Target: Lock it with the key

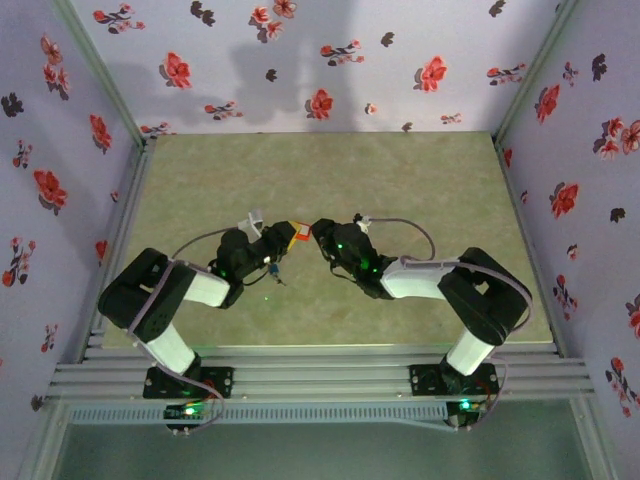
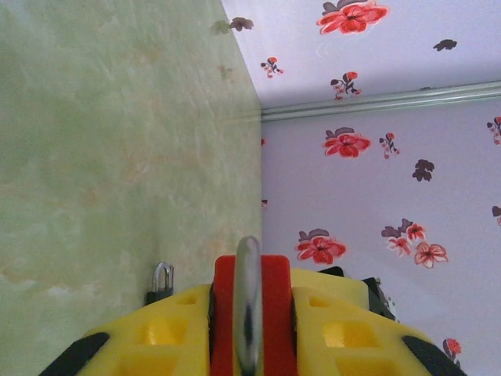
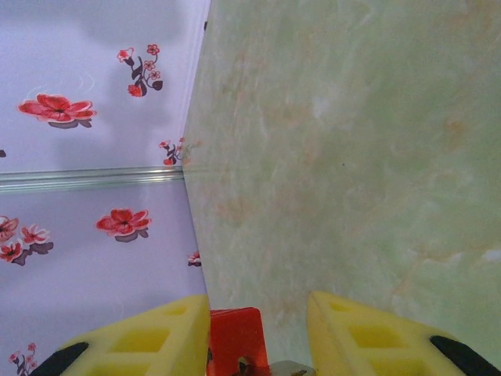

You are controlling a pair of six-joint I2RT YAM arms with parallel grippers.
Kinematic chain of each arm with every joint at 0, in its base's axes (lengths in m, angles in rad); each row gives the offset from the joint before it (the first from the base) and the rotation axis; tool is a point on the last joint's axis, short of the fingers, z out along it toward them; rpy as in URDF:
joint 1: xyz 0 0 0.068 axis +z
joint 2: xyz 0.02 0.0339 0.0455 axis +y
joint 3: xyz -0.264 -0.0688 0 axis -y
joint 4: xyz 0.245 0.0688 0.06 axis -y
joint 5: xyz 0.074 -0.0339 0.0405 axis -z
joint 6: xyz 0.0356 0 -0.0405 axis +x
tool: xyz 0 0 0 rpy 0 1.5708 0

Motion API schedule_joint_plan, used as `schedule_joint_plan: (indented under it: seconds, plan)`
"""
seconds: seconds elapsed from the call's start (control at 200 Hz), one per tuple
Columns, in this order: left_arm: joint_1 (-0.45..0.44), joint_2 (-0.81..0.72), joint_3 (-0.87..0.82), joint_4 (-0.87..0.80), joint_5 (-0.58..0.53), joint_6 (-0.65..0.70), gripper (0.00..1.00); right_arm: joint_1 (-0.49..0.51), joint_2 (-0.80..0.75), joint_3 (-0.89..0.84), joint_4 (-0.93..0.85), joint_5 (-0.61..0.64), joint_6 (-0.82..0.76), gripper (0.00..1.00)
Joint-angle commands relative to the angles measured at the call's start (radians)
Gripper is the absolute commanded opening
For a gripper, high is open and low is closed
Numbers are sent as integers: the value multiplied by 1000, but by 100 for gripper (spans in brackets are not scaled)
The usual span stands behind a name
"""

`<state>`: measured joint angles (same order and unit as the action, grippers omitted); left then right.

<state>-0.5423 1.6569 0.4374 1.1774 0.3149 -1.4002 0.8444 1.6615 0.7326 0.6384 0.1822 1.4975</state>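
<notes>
I cannot surely pick out the key beside the padlock (image 2: 275, 301). The left hand (image 2: 250, 317) clenches this smooth red padlock with its round steel shackle (image 2: 248, 290). Both arms bend inward toward it. The right hand (image 3: 258, 313) has its yellow ribbed fingers (image 3: 368, 333) parted loosely around it, above the green marbled desk (image 3: 352, 141).

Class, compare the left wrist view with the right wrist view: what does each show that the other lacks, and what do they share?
Left wrist: the left gripper clamped on the red padlock, its silver shackle, and a small metal loop beside it. Right wrist: the right gripper, fingers apart, with a gap beside the padlock. Shared: the padlock, green table and floral wall.
</notes>
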Motion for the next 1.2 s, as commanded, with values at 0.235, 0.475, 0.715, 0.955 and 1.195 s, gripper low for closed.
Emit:
schedule_joint_plan:
  seconds: [0.235, 0.475, 0.715, 0.955, 1.195]
  plan:
    - [10, 8, -2, 57, 17, -4, 0, 9, 12, 25, 42, -2, 8, 29]
    - [11, 11, -2, 57, 18, -5, 0, 10, 9, 25, 41, 0, 4, 28]
    - [11, 15, -1, 59, 18, -8, 0, 10, 14, 29, 48, -4, 2, 25]
    - [11, 18, 0, 61, 20, -9, 0, 10, 19, 27, 59, -6, -7, 21]
    - [13, 22, 0, 63, 21, -12, 0, 10, 26, 27, 83, -13, -11, 17]
